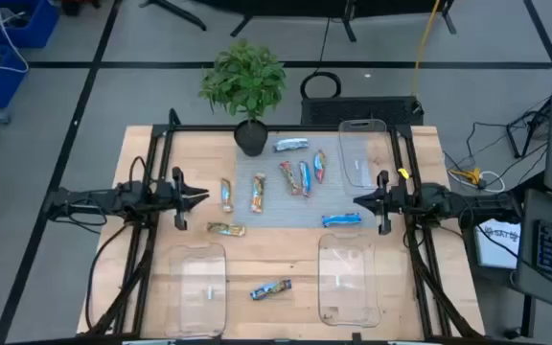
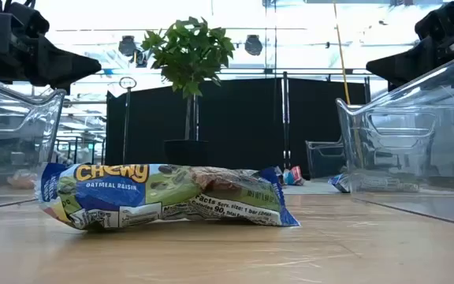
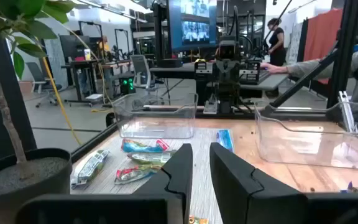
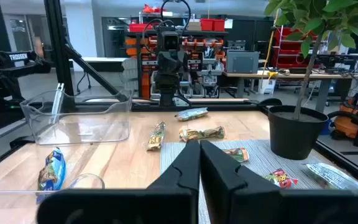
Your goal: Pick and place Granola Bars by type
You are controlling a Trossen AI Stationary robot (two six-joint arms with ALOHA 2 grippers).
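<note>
Several granola bars lie flat around a grey mat (image 1: 286, 201) in the middle of the table. One blue bar (image 1: 341, 219) lies near my right gripper (image 1: 356, 201), and a gold one (image 1: 226, 229) lies near my left gripper (image 1: 202, 196). Another blue-green bar (image 1: 270, 288) (image 2: 164, 197) lies alone by the near edge. Both grippers hover level above the table and point at each other across the mat. The left gripper (image 3: 201, 171) shows a narrow gap between its fingers. The right gripper (image 4: 199, 152) is shut. Neither holds anything.
Three clear plastic trays stand on the table: near left (image 1: 199, 287), near right (image 1: 350, 278) and far right (image 1: 362, 153). A potted plant (image 1: 250, 137) stands at the far edge of the mat. A person (image 3: 275, 37) works at a desk beyond the table.
</note>
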